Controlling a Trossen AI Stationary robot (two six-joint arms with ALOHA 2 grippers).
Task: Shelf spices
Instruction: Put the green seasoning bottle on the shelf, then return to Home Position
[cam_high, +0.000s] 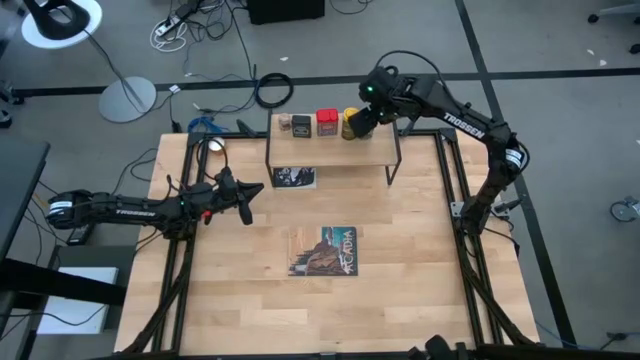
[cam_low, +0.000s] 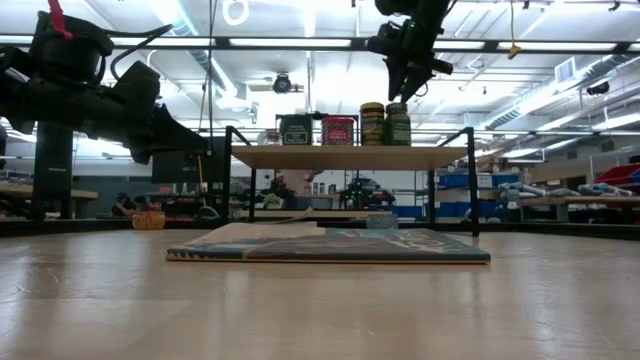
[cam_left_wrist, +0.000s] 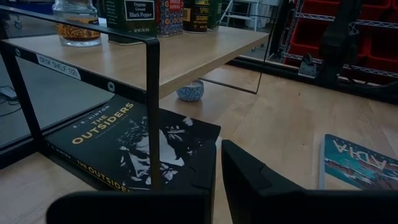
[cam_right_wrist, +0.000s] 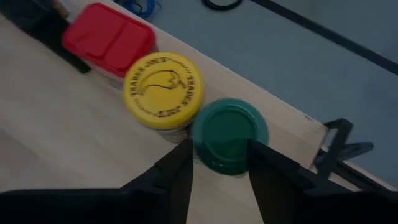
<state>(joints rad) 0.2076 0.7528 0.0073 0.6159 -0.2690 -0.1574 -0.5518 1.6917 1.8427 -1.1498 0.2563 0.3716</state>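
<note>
A low, narrow shelf of light wood on thin black metal legs (cam_high: 340, 152) stands at the far edge of the wooden tabletop (cam_high: 400, 270). Along its back edge, in a row from the left arm's side, stand a tiny clear glass jar (cam_high: 285, 123), a black tin (cam_high: 302, 124), a red tin (cam_high: 326, 122), a yellow-capped jar (cam_right_wrist: 163, 91) and a green-capped jar (cam_right_wrist: 229, 134), the last two touching. The right gripper (cam_right_wrist: 217, 167) hangs just above the green-capped jar, its two dark fingers part open on either side of the green cap; whether they press it cannot be told, and the low view shows the jar resting on the board. The left gripper (cam_high: 243, 196) hovers over the table's left side, short of the shelf, fingers closed and holding nothing. A dark paperback (cam_left_wrist: 134, 146) lies under the shelf beside a small blue-and-white bowl (cam_left_wrist: 189, 91); a picture-covered book (cam_high: 325, 250) lies flat at mid-table.
</note>
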